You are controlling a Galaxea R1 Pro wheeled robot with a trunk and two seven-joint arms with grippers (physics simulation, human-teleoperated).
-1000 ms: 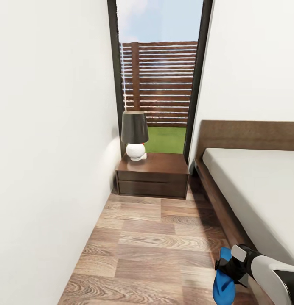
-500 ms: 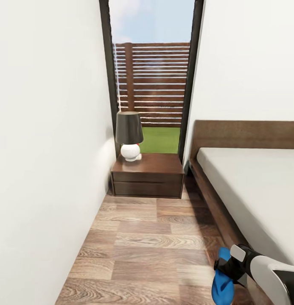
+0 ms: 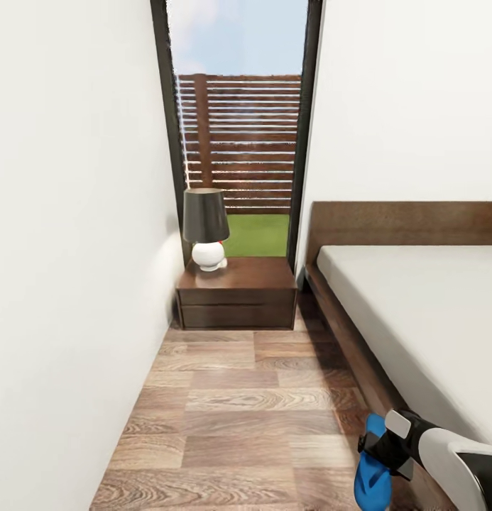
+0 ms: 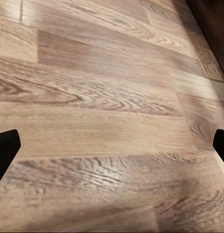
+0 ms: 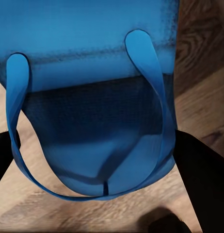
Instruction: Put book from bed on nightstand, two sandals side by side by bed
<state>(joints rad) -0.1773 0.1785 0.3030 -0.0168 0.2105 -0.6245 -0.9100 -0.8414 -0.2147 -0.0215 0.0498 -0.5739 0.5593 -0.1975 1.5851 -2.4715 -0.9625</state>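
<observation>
The sandal step is judged to be in hand, with 1 sandal carried down the aisle. At the left, the left gripper is seen spread wide over bare floor, holding nothing. Ahead, the nightstand is set against the wall. At the right lies the bed; no book is seen on its visible part. The right gripper is clamped on a blue sandal, held beside the bed frame. Next, lowering it flat by the bed is called for.
</observation>
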